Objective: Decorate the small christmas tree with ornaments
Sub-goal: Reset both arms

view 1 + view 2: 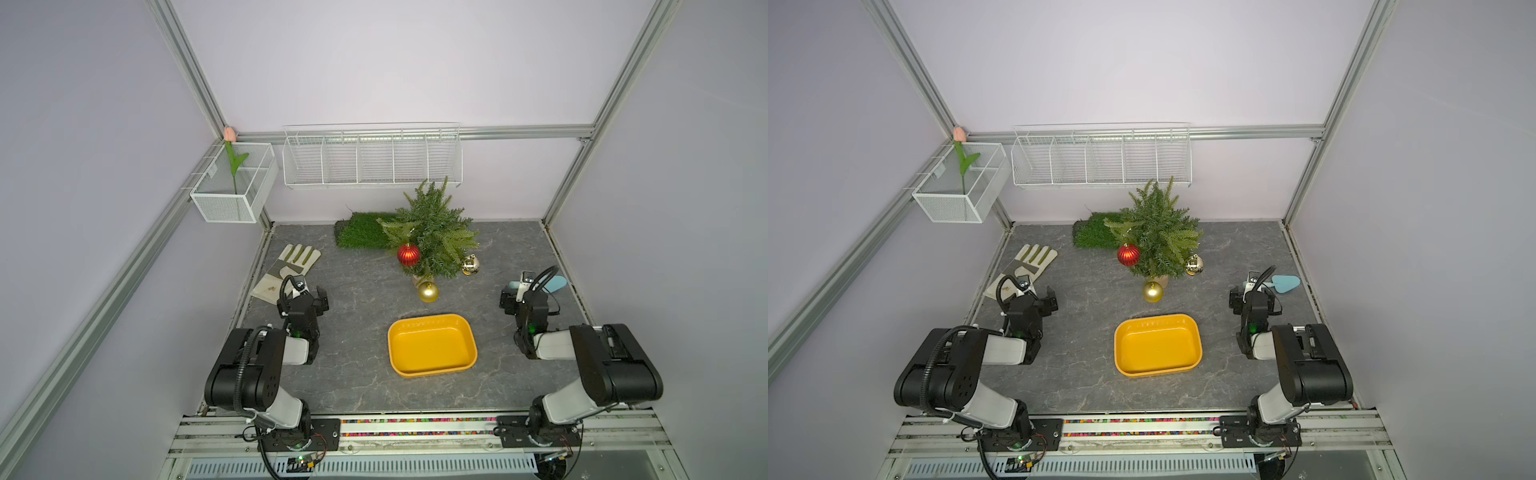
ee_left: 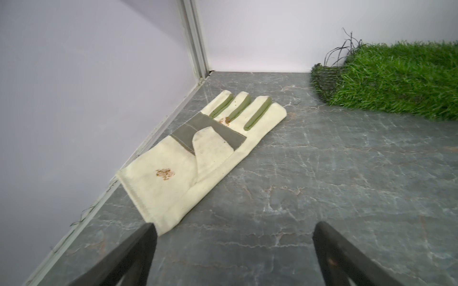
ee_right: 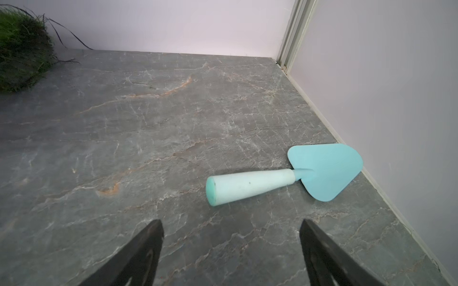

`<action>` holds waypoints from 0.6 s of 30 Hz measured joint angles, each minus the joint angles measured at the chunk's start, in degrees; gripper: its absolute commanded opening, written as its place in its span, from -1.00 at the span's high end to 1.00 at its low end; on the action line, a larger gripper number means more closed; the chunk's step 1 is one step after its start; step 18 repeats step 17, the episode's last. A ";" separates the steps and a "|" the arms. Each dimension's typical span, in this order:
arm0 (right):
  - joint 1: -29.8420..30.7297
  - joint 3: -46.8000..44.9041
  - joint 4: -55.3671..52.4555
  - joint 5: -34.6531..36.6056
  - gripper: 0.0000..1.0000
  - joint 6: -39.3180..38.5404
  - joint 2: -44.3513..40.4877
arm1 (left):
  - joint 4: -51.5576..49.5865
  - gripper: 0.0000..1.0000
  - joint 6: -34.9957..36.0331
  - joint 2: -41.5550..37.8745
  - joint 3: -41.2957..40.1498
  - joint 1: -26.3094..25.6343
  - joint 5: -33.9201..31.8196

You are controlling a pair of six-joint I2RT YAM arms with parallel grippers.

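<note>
Ornaments (image 1: 409, 254) ring the small christmas tree (image 1: 436, 230) beyond the yellow tray (image 1: 432, 349).

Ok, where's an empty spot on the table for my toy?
The biggest bare patch lies between the glove and the yellow tray. Another lies between the tray and the blue trowel. It is crowded around the small christmas tree, with its ornaments and the grass mat.

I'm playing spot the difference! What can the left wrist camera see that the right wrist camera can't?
Only the left wrist view shows the cream glove lying flat. Only the right wrist view shows the blue trowel. Both show the grey table, part of the green grass mat, and their own open, empty gripper: the left gripper and the right gripper.
</note>
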 measured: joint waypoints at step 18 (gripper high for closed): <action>0.00 0.09 0.17 -0.22 -0.78 -0.02 0.00 | 0.26 -0.98 -0.79 0.00 2.49 1.68 3.98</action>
